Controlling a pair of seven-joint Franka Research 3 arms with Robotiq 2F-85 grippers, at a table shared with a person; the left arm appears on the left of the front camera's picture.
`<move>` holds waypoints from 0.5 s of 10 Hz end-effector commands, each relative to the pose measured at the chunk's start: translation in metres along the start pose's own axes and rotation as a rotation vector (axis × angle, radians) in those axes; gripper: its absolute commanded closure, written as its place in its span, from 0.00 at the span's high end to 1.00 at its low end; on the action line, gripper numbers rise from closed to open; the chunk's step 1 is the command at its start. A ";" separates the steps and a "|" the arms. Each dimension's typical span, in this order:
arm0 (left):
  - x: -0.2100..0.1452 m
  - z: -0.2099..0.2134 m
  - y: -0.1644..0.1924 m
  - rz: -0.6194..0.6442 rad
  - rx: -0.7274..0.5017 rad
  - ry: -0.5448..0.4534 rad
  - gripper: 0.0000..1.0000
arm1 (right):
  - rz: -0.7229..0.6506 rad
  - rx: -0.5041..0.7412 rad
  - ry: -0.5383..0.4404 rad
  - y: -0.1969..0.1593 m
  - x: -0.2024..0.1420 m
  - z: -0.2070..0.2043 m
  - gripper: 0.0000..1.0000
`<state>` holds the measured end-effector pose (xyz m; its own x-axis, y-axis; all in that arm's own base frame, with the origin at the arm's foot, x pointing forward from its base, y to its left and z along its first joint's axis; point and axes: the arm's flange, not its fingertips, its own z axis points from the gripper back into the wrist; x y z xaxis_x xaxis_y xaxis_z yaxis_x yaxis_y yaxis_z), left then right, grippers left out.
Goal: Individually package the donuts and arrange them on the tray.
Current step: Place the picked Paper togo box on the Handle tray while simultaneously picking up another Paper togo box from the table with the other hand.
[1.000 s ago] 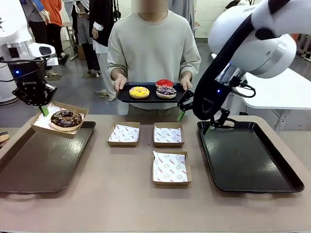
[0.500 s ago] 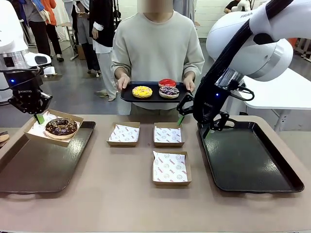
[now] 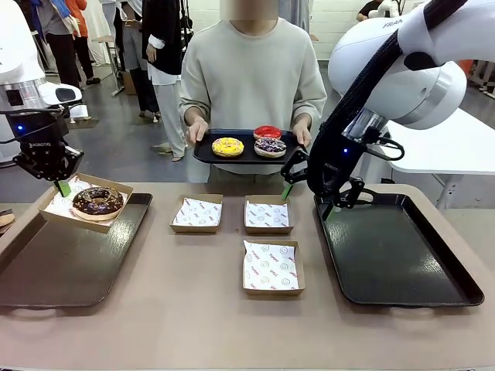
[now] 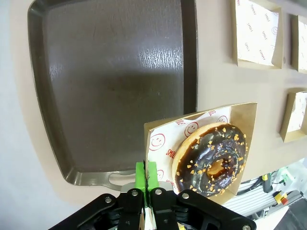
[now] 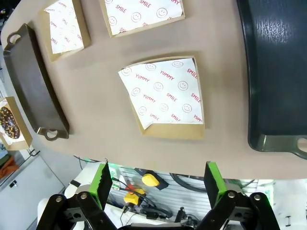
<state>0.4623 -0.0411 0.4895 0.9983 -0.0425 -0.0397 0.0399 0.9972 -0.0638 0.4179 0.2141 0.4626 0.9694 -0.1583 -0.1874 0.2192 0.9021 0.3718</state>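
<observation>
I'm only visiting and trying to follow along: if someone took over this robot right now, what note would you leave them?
Left gripper: shut on the rim of the box holding the chocolate donut, at the left tray's far corner.
Right gripper: open, empty, near the right tray's far-left corner.
Person: holds a black tray with the yellow donut, red donut and purple donut.
Done: one donut boxed.
Left: set that box down, box the other three in the three empty boxes, arrange them.
</observation>
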 end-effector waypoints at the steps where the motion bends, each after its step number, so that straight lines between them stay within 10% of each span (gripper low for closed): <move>1: 0.000 0.000 0.000 0.000 0.000 0.000 0.01 | 0.026 -0.134 -0.101 0.011 -0.013 -0.013 1.00; 5: -0.042 -0.029 0.009 0.059 0.006 -0.036 0.01 | 0.087 -0.310 -0.201 0.033 -0.036 -0.074 1.00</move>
<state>0.4365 -0.0365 0.4746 0.9992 -0.0178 -0.0362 0.0156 0.9980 -0.0611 0.3808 0.2731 0.4304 0.9966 -0.0826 -0.0026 0.0824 0.9905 0.1097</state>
